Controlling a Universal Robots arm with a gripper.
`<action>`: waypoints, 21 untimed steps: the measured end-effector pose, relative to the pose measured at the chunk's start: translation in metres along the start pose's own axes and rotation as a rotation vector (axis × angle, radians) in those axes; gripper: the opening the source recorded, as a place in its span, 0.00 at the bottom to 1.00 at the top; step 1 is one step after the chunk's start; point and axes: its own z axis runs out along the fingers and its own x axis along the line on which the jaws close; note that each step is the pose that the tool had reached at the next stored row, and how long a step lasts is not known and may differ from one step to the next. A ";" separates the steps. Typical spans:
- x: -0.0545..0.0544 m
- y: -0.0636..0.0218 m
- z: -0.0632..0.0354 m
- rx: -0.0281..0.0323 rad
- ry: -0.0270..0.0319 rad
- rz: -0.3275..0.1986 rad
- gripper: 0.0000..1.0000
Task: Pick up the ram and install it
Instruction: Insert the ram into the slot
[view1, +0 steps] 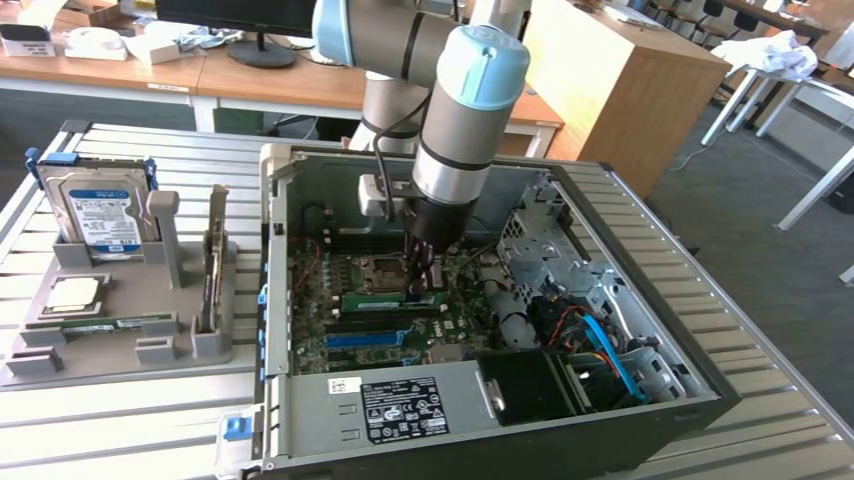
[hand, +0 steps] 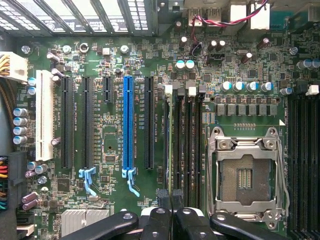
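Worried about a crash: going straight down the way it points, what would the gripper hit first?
Likely the black memory slots beside the empty processor socket; the gripper hangs right over them, gap unclear.

A blue-labelled hard drive (view1: 104, 212) is stood upright in a grey holder tray (view1: 114, 352), a processor chip (view1: 74, 293) laid flat near it; beside the tray an open computer case (view1: 314, 410) is seen, its blue slot (hand: 128, 122) and processor socket (hand: 245, 177) exposed
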 end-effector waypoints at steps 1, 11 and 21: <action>0.000 0.0000 0.0000 0.0000 -0.0001 0.000 0.12; 0.000 0.0000 -0.0014 -0.0009 -0.0004 0.000 0.12; 0.000 -0.0001 -0.0006 -0.0011 0.0000 -0.002 0.12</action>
